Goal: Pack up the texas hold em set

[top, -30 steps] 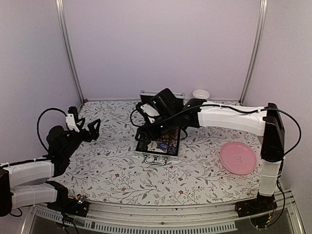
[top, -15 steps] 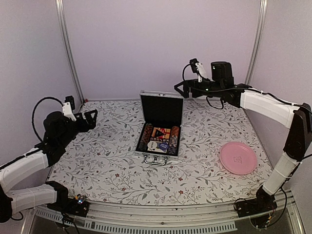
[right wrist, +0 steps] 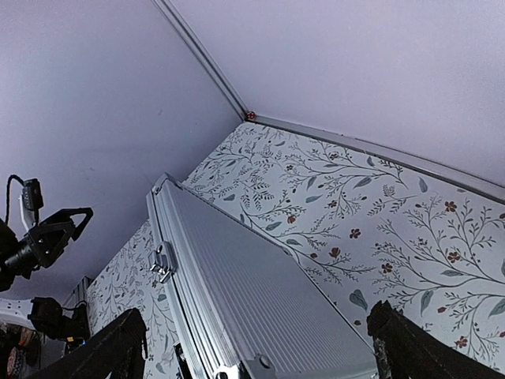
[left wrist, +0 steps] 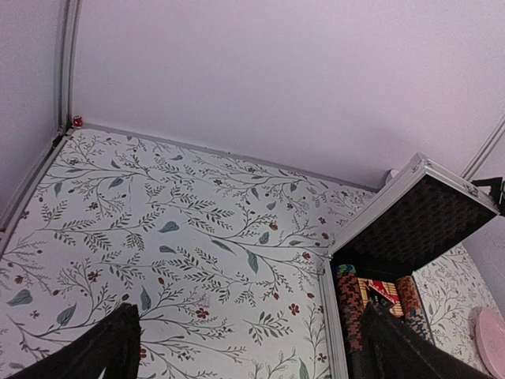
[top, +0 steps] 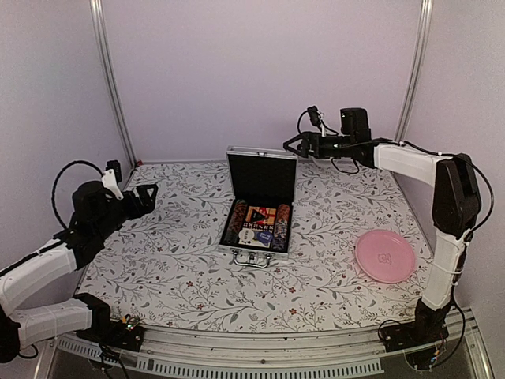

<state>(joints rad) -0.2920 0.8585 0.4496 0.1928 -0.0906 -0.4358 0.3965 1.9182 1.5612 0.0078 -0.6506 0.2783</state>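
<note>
From overhead, the silver case (top: pixel 274 251) sits mid-table with its lid (top: pixel 261 175) propped upright, and chip stacks (top: pixel 236 222) and card decks (top: pixel 259 215) lie in its base. The right gripper (top: pixel 290 147) hovers just behind the lid's top corner and the left gripper (top: pixel 148 197) is well off to the case's left, both spread wide and empty. Closing looks next: I'd nudge the lid's upper edge forward from behind, gently, so the base doesn't skid. The left wrist view adds the black lining (left wrist: pixel 418 225) inside the lid. Only the right wrist view shows its ribbed back and a metal fitting (right wrist: pixel 162 260).
</note>
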